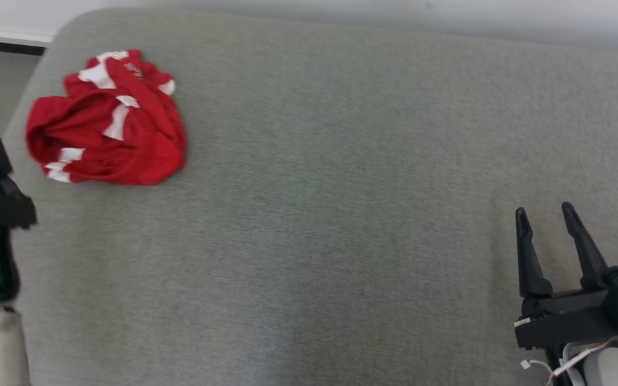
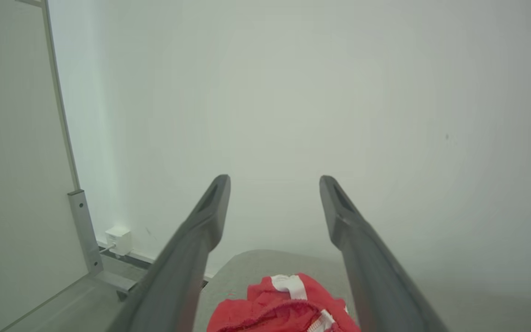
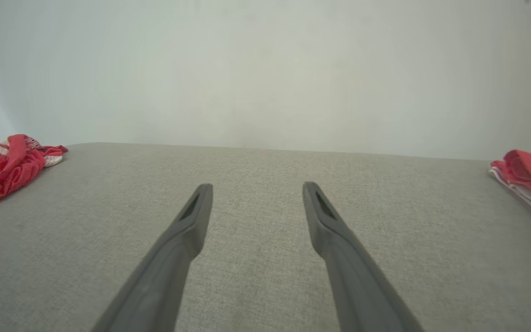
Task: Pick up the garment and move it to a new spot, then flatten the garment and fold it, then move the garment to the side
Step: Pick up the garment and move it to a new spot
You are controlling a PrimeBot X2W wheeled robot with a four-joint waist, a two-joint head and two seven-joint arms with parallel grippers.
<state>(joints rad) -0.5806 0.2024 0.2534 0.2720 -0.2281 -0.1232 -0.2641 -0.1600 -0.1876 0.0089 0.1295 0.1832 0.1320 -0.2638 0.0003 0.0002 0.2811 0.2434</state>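
Position of garment (image 1: 106, 120): far-left part of the grey fabric surface (image 1: 341, 241), close to its rounded corner. Red cloth with white bands, crumpled into a loose heap, folds bunched over one another. It lies flat on the surface, with nothing on top of it.

Left gripper (image 2: 274, 184): two long dark fingers spread wide, with nothing held between them. In the left wrist view the fingers point towards the pale wall (image 2: 362, 92), and the garment lies low between them, below the tips. No contact seen. In the head view this gripper sits at the left edge of the frame, just beside the heap and apart from it.

Right gripper (image 1: 544, 210): at the near right of the surface, well apart from the garment. Its fingers are parted wide and hold nothing. In the right wrist view they hang over bare grey fabric.

Second red cloth (image 3: 528, 182): seen at the right edge of the right wrist view, with white edging, lying on the same surface. Looks layered, but too little shows to be sure.

Beyond the surface on the left: upright metal post (image 2: 80, 226) and a small white box (image 2: 118, 240) at the foot of the wall.
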